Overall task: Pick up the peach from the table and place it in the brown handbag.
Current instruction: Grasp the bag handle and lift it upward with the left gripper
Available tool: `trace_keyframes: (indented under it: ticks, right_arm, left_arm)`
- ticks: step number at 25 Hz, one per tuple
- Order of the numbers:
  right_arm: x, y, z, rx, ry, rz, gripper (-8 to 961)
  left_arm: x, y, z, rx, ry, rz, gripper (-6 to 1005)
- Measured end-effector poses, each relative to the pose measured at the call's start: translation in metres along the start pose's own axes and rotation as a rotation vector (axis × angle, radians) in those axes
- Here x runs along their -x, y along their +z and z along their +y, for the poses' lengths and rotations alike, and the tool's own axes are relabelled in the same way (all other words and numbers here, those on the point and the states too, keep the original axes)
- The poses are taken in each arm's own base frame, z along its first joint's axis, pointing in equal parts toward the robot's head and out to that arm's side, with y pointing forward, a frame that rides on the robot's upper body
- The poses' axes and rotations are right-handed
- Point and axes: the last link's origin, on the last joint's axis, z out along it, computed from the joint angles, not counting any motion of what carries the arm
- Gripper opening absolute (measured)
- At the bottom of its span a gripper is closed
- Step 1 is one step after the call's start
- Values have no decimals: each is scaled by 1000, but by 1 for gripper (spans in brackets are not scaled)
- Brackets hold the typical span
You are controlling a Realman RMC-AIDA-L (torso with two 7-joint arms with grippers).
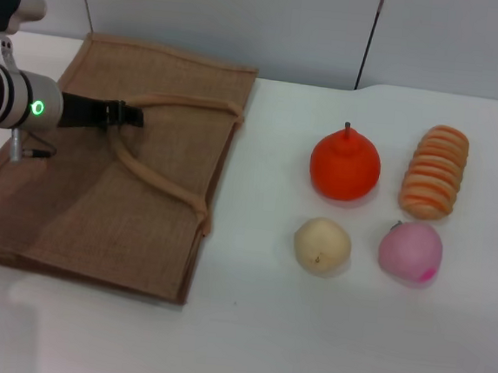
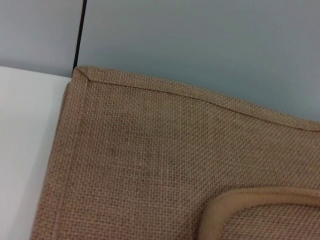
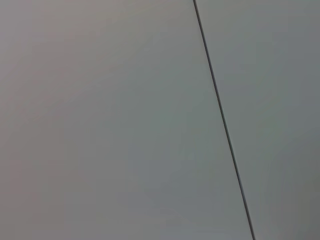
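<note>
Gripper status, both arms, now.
Left gripper: over the brown handbag at its handle; open or shut cannot be told.
Right gripper: not in view.

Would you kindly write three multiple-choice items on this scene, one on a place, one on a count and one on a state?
1. Where is the peach?
A. inside the handbag
B. on the table, right of the cream fruit
C. in the left gripper

2. How many items lie on the table right of the handbag?
A. two
B. six
C. four

3. How is the handbag lying?
A. flat on the table
B. upright
C. hanging from an arm

Answers:
1 B: the head view shows the peach on the table beside the cream fruit.
2 C: the orange fruit, striped bread roll, cream fruit and peach.
3 A: it lies flat, handles on top, with the left gripper over it.
</note>
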Motion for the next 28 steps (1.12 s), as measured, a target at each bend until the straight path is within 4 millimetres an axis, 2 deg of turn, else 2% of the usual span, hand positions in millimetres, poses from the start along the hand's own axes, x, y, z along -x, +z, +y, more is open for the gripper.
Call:
trace_keyframes:
  ticks: [9, 12, 18, 24, 28]
  right_arm:
    - [0, -1, -1, -2, 0, 1, 680]
    - [0, -1, -1, -3, 0, 1, 680]
    - [0, -1, -1, -5, 1, 1, 680]
    - [-1, -3, -2, -3, -2, 4, 680]
    - [-2, -1, 7, 62, 3, 13, 680]
  left_arm:
    - [1, 0, 1, 6, 0, -8, 495]
    - [2, 0, 1, 7, -1, -9, 262]
    - [3, 0, 0, 5, 0, -8, 128]
    - [3, -1, 5, 49, 4, 22, 127]
    - [1, -9, 11, 165, -12, 83, 125]
